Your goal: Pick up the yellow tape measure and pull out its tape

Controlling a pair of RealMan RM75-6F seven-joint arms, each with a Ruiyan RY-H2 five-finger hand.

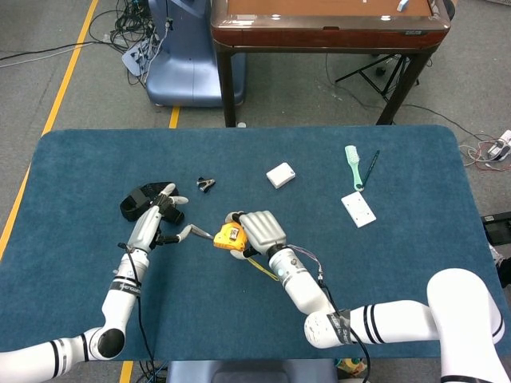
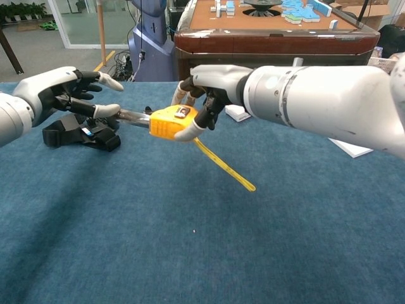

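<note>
My right hand (image 1: 260, 230) (image 2: 212, 83) grips the yellow tape measure (image 1: 229, 236) (image 2: 169, 121) from above and holds it above the blue table. A short length of grey tape (image 1: 196, 231) (image 2: 133, 116) runs left out of the case to my left hand (image 1: 154, 219) (image 2: 63, 94). That hand hooks the tape's end with its thumb while its other fingers are spread. A yellow strap (image 1: 263, 270) (image 2: 224, 168) hangs from the case down toward the cloth.
A black strap-like object (image 1: 142, 199) (image 2: 79, 134) lies just behind my left hand. Further back lie a small black clip (image 1: 205, 184), a white box (image 1: 280, 175), a green brush (image 1: 353, 166), a pen (image 1: 371, 166) and a white plate (image 1: 358, 209).
</note>
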